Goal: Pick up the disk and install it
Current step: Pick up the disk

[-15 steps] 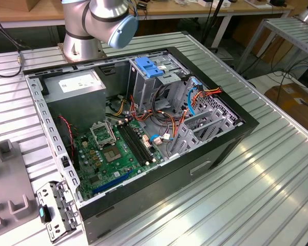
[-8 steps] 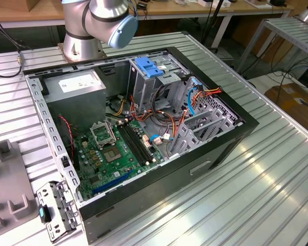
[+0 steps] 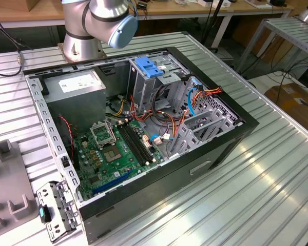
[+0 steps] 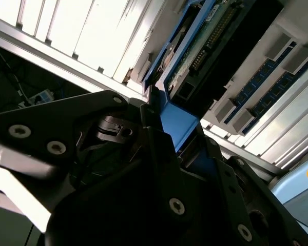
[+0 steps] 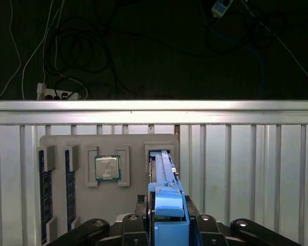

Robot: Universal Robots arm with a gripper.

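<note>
Your exterior view looks down at a slant from high up on the open case and table, a little way off. Your 2 wrist views sit right by the gripper. The first wrist view looks over it at the disk and tray. The second wrist view looks along the disk from very near. Both share disk and tray.

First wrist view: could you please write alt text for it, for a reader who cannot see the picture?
The gripper is shut on the blue-framed disk, which stands on edge in a slot of a grey holder tray. Beside it the tray holds a processor chip and memory modules, all on a ribbed metal table.
</note>
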